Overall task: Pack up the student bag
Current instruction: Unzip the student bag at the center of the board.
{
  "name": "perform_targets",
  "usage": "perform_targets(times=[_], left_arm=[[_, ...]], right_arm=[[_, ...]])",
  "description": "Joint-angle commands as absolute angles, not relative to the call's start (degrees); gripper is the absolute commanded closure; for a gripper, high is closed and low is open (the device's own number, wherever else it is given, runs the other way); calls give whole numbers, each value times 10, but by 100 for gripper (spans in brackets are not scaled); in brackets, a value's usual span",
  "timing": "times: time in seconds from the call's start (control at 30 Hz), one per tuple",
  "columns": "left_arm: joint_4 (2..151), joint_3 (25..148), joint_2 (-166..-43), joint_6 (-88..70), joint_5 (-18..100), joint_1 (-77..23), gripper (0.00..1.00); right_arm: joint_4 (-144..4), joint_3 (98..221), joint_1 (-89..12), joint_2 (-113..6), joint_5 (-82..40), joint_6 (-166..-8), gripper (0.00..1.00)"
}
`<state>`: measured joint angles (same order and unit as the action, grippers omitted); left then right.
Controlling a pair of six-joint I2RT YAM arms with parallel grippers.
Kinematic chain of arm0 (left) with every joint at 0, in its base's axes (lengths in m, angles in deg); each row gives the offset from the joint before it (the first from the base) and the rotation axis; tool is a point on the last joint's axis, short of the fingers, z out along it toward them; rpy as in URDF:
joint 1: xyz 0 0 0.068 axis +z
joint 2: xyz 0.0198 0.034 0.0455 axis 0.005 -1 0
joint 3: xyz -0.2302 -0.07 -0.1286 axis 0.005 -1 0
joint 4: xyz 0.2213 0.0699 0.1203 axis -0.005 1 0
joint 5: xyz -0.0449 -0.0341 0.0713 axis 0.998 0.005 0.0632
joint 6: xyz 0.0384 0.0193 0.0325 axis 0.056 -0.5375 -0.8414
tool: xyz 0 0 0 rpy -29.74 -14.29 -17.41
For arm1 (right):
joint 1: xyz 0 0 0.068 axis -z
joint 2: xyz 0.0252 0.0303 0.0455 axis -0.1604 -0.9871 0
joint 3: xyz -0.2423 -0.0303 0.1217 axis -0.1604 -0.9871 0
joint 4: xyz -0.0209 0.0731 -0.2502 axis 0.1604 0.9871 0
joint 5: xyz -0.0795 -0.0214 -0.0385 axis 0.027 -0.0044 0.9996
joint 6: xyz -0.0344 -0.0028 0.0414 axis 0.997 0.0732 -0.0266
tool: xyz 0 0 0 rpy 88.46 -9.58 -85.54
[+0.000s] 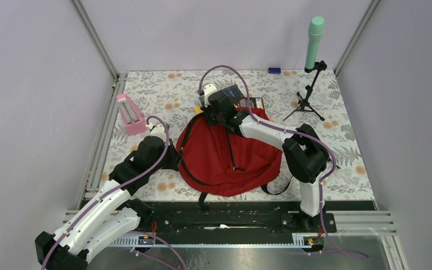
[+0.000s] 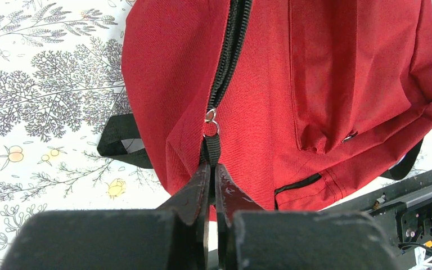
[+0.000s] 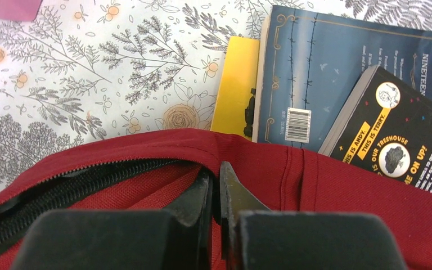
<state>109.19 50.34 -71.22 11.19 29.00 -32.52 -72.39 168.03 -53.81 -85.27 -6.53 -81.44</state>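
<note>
The left gripper point(image 2: 212, 171) clamps the zipper pull point(image 2: 211, 147) at its tips while the right gripper point(image 3: 216, 177) pinches the student bag point(image 3: 337, 185) by its rim, apparently bracing the fabric so the zipper slides.

- The large red fabric backpack point(image 1: 225, 160) fills the middle; its black zip point(image 3: 62, 188) shows only a narrow gap.
- The white right arm point(image 1: 267, 130) crosses its far right side.
- A blue paperback point(image 3: 343, 67), thin yellow book point(image 3: 235, 84) and black paperback point(image 3: 405, 146) crowd its far rim.
- A pink case point(image 1: 129, 114) blocks the far left, a black tripod point(image 1: 309, 98) the far right.
- Bare floral tabletop point(image 1: 349, 152) lies open right of the backpack.
</note>
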Motion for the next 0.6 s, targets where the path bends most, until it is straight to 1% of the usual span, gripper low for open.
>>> perform_targets(times=[0.0, 0.4, 0.47, 0.57], left_arm=[[1102, 489, -696, 141, 276, -336, 100], [1100, 475, -679, 165, 295, -389, 100], [1101, 475, -679, 157, 310, -394, 100], [1103, 480, -678, 134, 323, -395, 100]], right_arm=[[-772, 1717, -533, -831, -6, -873, 100], [-755, 1735, -533, -822, 35, -947, 100], [-748, 1741, -532, -819, 30, -960, 100], [-753, 1731, -530, -804, -10, -972, 100]])
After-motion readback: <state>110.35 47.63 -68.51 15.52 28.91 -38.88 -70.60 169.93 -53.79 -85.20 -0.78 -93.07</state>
